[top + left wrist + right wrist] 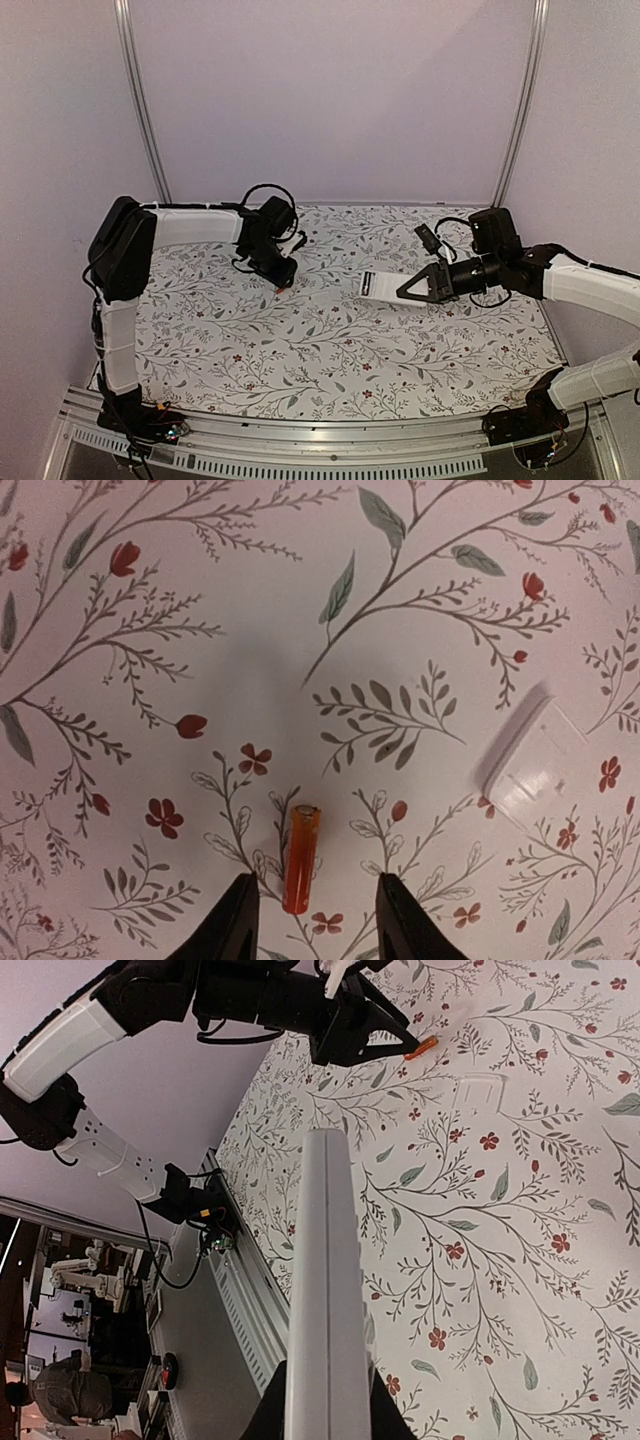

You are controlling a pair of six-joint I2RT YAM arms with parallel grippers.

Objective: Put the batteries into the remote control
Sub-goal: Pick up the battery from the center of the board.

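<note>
This is a robotics lab, arranged as a small enclosed test cell. Plain pale walls (330,100) close in three sides, joined by slim silver aluminium uprights (140,100). The table (330,370) wears a white cloth printed with grey leaves and small red flowers. Its near edge is a slotted aluminium rail (330,455), where a white-and-black left robot arm (120,300) and its matching right arm (590,285) are bolted, trailing loose black cables (265,190). The right wrist view looks past the rail into a dim room with pale equipment (75,1275), too small to identify, and what looks like a figure in grey (65,1390).
</note>
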